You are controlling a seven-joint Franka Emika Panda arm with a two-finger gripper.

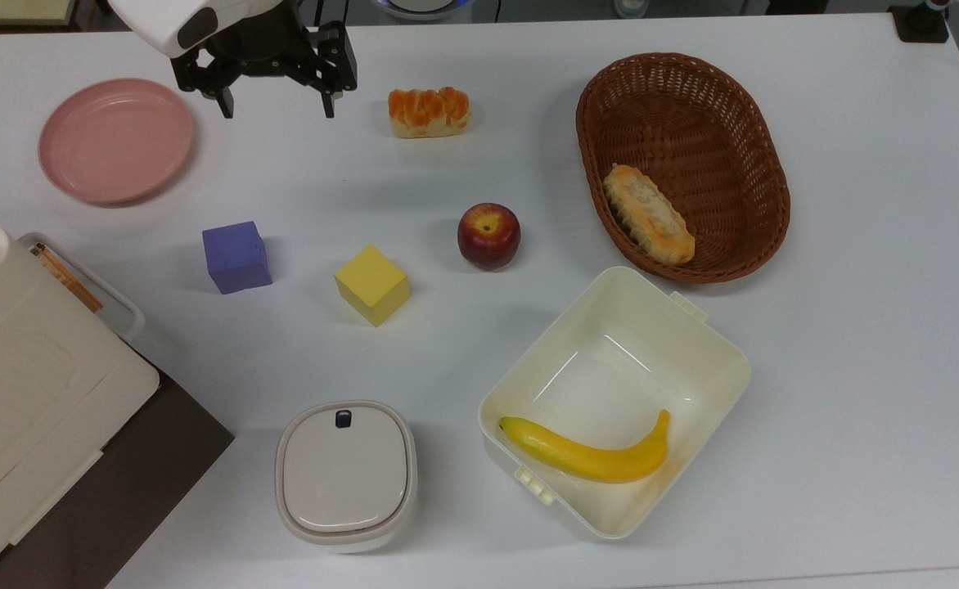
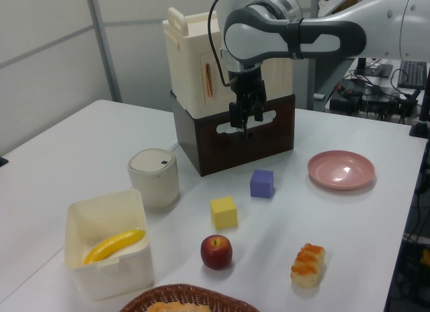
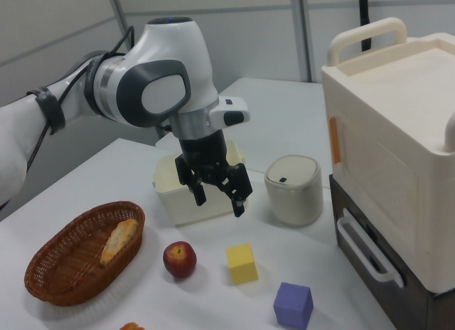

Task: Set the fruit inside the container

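Observation:
The fruit, a dark-red apple (image 1: 488,236) (image 2: 216,251) (image 3: 180,259), sits on the white table near the middle. The container, a cream-white square tub (image 1: 723,339) (image 2: 75,214) (image 3: 167,193), stands close to the apple on the top view's lower right, with a yellow banana (image 1: 586,456) (image 2: 114,245) lying inside. My gripper (image 1: 276,105) (image 2: 244,126) (image 3: 220,200) hangs open and empty above the table at the top view's upper left, far from the apple, between the pink plate and the orange-topped bread.
A brown wicker basket (image 1: 754,147) holds a bread piece (image 1: 648,214). An orange-topped bread (image 1: 429,111), yellow cube (image 1: 371,285), purple cube (image 1: 236,256), pink plate (image 1: 115,139) and lidded white box (image 1: 345,476) lie around. A tall cream box on a brown stand (image 2: 232,134) fills one corner.

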